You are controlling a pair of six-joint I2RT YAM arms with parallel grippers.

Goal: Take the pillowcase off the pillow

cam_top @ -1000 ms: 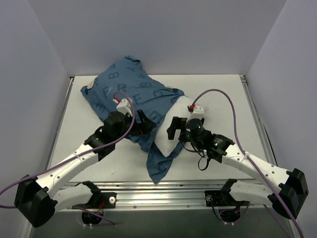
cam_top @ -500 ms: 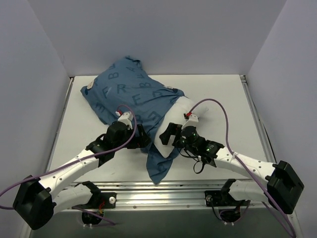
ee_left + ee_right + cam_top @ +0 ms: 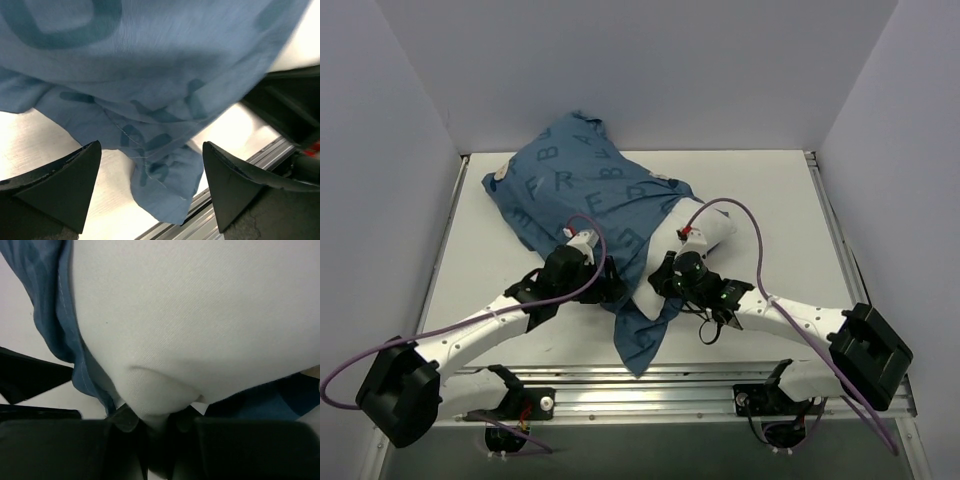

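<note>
- The step in hand, as I judge it, is the pulling apart: one arm holds the pillow (image 3: 707, 224), the other must take the pillowcase (image 3: 570, 185).
- The right gripper (image 3: 152, 424) is closed on a white corner of the pillow. The cloth bulges just above its fingers.
- The left gripper (image 3: 151, 146) has its jaws wide apart and grips nothing. The blue cloth hangs in folds between and beyond its fingers.
- The pillowcase lies on the table (image 3: 790, 220), toward the far left. It acts here as the container, and most of the pillow is inside it.
- Only the near right end of the pillow is out of the opening, bare and white.
- A loose flap (image 3: 640, 340) of the pillowcase trails toward the near edge, between the two arms.
- The next move probably calls for the left gripper to close on the cloth near the opening, taking only the blue layer.
- Then the two grippers should draw apart, so that the pillow slides out.
</note>
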